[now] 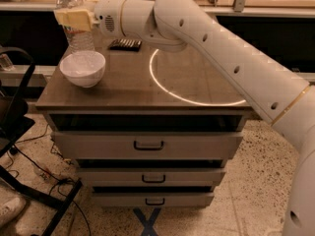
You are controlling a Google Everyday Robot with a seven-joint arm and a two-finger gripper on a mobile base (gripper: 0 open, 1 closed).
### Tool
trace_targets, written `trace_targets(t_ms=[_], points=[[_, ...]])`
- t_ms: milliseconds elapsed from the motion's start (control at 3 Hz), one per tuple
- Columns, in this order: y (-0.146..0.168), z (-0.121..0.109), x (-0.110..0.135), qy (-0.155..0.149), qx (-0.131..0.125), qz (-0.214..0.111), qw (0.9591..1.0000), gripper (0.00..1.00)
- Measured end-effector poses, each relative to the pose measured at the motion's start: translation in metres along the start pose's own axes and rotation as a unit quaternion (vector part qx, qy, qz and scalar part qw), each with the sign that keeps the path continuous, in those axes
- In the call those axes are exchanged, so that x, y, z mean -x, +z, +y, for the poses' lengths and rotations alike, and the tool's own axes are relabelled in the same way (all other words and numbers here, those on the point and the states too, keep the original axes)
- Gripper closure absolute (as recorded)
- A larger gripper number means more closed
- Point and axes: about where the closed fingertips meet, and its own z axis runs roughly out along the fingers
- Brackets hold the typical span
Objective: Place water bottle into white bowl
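Grips the water bottle (81, 39) by its upper body in the closed gripper (74, 18), upright above the cabinet top (123, 85) with its base showing at the far rim of the white bowl (82, 73), seemingly so as to go in without tipping.

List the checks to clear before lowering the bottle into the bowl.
1. Grasp: the end effector is shut on the water bottle, just below its neck: ok.
2. Bottle held upright: ok.
3. The white bowl stands upright, nothing seen inside: ok.
4. Bottle base over the bowl's opening: cannot tell; it shows just behind the far rim.
5. The dark flat object lies apart from the bowl: ok.
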Motion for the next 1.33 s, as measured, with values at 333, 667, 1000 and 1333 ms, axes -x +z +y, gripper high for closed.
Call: trace_targets(t_ms=[333, 667, 1000, 1333], points=[[0.0, 0.0, -0.004, 0.005, 0.0, 0.001, 1.0, 1.0], [-0.004, 0.001, -0.016, 0.021, -0.002, 0.001, 0.9998, 1.0], [-0.007, 0.004, -0.032, 0.031, -0.004, 0.008, 0.9995, 1.0], [-0.007, 0.005, -0.04, 0.026, -0.007, 0.009, 0.9996, 1.0]])
